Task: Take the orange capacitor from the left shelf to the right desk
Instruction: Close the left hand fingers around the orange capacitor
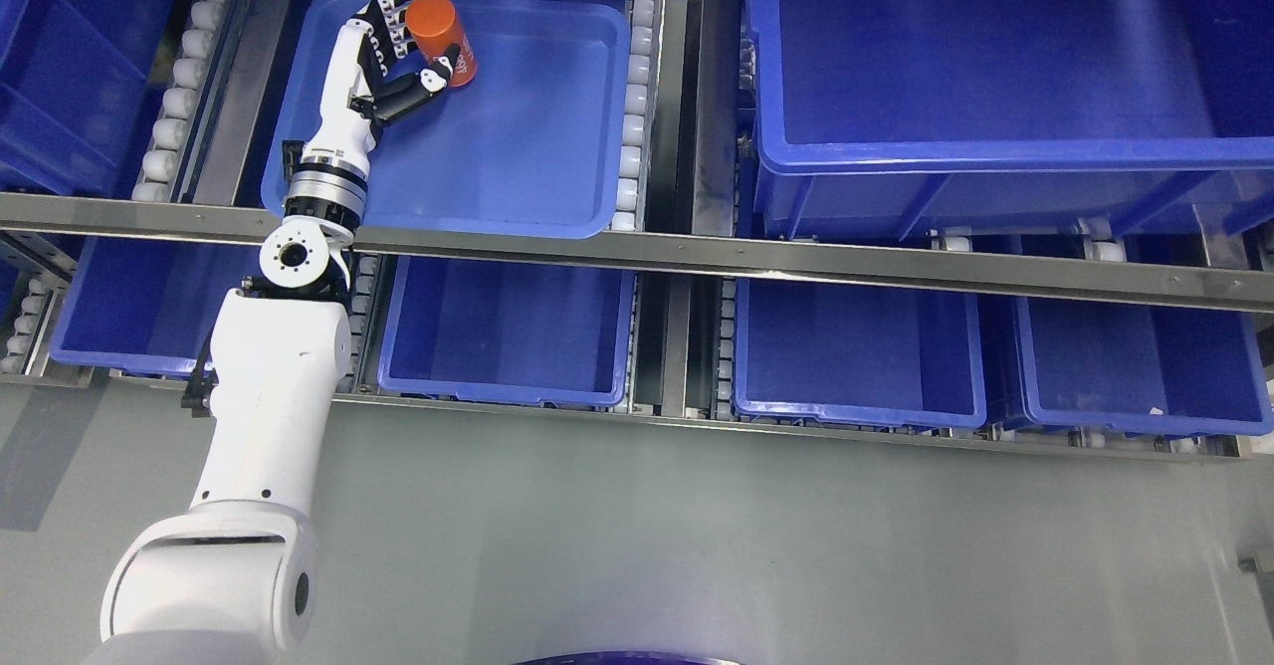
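A: On the far left we see the left arm (269,386) coming up from the lower left corner, white, and reaching over the metal rail (637,252) of the shelf.

B: Yes, and we follow it to the left hand (393,58), which is inside the shallow blue tray (537,167) on the upper level. What do its fingers do?

A: We see them curled around the orange capacitor (443,36). The fingers (390,23) are on its left side and the thumb (430,81) presses from below, so the hand grips it.

B: Where is the capacitor exactly?

A: We find it in the far left corner of that tray, tilted. Whether it touches the tray floor or is lifted, we cannot tell.

B: And more to the right?

A: Next to the tray we see a line of white rollers (629,127), then a large deep blue bin (995,137) on the same level. Under the rail there are four lower blue bins (856,411) in a row. In front of them we see the grey floor (697,546).
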Tool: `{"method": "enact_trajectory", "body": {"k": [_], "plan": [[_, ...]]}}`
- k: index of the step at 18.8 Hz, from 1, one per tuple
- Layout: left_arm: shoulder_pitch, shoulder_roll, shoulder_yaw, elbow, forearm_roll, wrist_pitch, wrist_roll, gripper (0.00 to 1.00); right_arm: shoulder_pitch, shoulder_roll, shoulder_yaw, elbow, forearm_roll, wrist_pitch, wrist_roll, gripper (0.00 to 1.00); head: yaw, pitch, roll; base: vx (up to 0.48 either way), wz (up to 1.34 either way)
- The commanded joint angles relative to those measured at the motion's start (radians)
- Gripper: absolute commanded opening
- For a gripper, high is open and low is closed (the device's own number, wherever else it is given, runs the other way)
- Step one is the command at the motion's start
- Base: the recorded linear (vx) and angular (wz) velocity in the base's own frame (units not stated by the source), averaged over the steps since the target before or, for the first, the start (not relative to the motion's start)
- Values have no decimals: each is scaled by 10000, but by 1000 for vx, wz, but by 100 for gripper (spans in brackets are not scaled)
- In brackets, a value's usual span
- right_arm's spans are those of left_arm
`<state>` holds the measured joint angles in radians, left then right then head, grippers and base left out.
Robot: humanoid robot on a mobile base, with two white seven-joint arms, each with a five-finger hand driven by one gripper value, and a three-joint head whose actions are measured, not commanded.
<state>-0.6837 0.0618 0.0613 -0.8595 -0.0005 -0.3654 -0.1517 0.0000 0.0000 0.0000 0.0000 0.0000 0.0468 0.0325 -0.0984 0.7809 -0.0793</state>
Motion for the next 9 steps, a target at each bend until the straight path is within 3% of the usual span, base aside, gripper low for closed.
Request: {"method": "enact_trajectory", "body": {"k": [1, 5, 9], "plan": [[346, -444, 353, -1660, 387, 2, -307, 0, -15, -175, -108, -337, 0, -23, -3, 100, 0, 0, 0, 0, 0], [1801, -444, 308, -4484, 818, 524, -416, 1, -15, -175, -108, -337, 0, -23, -3, 100, 0, 0, 0, 0, 0], [2633, -444, 338, -5730, 864, -117, -386, 1, -15, -175, -108, -337, 0, -23, -3, 100, 0, 0, 0, 0, 0]]}}
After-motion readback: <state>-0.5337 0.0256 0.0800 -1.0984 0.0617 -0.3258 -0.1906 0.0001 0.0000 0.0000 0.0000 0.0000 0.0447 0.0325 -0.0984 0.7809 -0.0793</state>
